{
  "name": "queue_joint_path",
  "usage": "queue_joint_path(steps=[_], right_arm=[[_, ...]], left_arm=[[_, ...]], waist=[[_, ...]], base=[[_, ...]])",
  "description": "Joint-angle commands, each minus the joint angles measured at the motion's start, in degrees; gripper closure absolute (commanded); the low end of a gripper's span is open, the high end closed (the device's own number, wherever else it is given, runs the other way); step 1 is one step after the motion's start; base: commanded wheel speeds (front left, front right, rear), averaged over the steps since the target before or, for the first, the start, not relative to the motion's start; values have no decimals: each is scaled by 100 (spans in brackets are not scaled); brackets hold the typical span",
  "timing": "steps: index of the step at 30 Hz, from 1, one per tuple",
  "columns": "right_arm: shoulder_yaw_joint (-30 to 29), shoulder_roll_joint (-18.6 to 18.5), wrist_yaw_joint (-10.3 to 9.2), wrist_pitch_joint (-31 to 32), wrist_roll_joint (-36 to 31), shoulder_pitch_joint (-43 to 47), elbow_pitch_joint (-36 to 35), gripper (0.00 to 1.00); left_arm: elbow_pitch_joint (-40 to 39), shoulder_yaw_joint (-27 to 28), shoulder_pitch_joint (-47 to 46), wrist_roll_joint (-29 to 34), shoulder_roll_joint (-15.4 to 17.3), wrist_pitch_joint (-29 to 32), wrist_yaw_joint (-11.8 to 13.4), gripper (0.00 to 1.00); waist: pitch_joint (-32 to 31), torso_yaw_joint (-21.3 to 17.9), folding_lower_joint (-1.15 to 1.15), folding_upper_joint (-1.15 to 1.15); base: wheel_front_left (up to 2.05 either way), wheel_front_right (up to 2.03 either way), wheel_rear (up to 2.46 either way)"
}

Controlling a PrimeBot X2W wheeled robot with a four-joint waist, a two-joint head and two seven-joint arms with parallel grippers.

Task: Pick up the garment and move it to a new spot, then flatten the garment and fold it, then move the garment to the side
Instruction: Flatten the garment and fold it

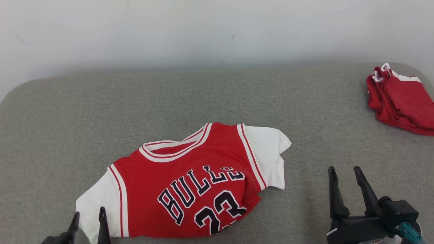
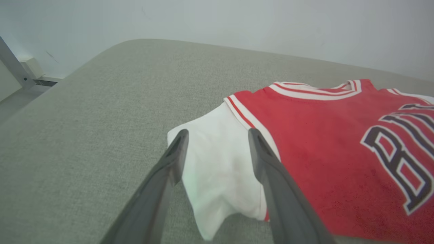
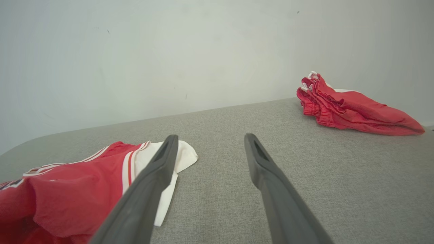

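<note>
The garment point(image 1: 190, 184) is a red jersey with white sleeves and dark "BULLS 23" lettering, lying front up and rumpled near the front of the grey padded table point(image 1: 210, 98). Its near sleeve point(image 2: 217, 169) lies under my left gripper point(image 2: 217, 135), whose fingers stand apart with nothing pinched between them; that gripper point(image 1: 89, 215) shows at the lower left of the head view. My right gripper point(image 1: 346, 171) is open over bare table to the right of the garment point(image 3: 67, 193), holding nothing; in its wrist view its fingers point(image 3: 159, 166) spread wide.
A pile of red shorts point(image 1: 400, 100) with white trim lies at the table's far right corner, also in the right wrist view as red shorts point(image 3: 352, 108). A pale wall rises behind the table. The table's left edge point(image 2: 51, 91) drops off toward a metal frame.
</note>
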Motion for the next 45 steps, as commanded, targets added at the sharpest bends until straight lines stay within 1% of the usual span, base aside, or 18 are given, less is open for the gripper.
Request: queue_joint_path(steps=[1, 2, 6, 10, 13, 15, 16, 21, 28, 30, 35, 40, 45], right_arm=[[7, 1, -15, 13, -4, 45, -22, 0], [6, 0, -15, 12, 11, 47, -25, 0], [33, 1, -15, -7, 81, 67, 2, 0], [47, 2, -15, -37, 118, -11, 36, 0], [86, 0, -15, -59, 138, -87, 71, 0], [129, 2, -15, -71, 182, -142, 92, 0], [129, 2, -15, -71, 182, -142, 92, 0], [207, 1, -16, -120, 314, -301, 211, 0], [328, 3, -16, -164, 533, -515, 383, 0], [337, 2, -16, -168, 600, -567, 372, 0], [389, 3, -16, -167, 733, -646, 344, 0], [457, 3, -16, -167, 829, -699, 330, 0], [479, 4, -16, -167, 880, -727, 355, 0]], left_arm=[[-157, 94, -115, 11, 50, -53, 23, 0], [-252, 172, -135, -9, 65, -66, 34, 0], [-685, 338, -309, 198, 327, -72, 109, 0], [-921, 322, -782, 378, 687, 187, 23, 0], [-1057, 275, -1293, 504, 913, 464, -98, 0], [-1078, 213, -1697, 613, 1098, 654, -246, 0], [-1078, 213, -1697, 613, 1098, 654, -246, 0], [-972, -36, -2665, 774, 1321, 1105, -652, 0], [-472, -375, -3607, 788, 1220, 1617, -1086, 0], [-241, -463, -3734, 640, 1115, 1775, -1246, 0], [335, -674, -4010, 561, 1064, 2115, -1544, 0], [875, -866, -4128, 452, 993, 2452, -1740, 0], [1245, -1060, -4172, 432, 1027, 2736, -1845, 0]], waist=[[-31, -66, 1, 0], [-35, -99, 1, 0], [-28, -283, 1, 0], [35, -509, 1, 0], [115, -692, 1, 0], [192, -834, 1, 0], [192, -834, 1, 0], [445, -1209, 1, 0], [853, -1706, 1, 0], [947, -1828, 1, 0], [1128, -2052, 1, 0], [1256, -2201, 1, 0], [1339, -2301, 1, 0]], base=[[0, 0, 0], [0, 0, 0], [0, 0, 0], [0, 0, 0], [0, 0, 0], [0, 0, 0], [0, 0, 0], [0, 0, 0], [0, 0, 0], [0, 0, 0], [0, 0, 0], [0, 0, 0], [0, 0, 0]])
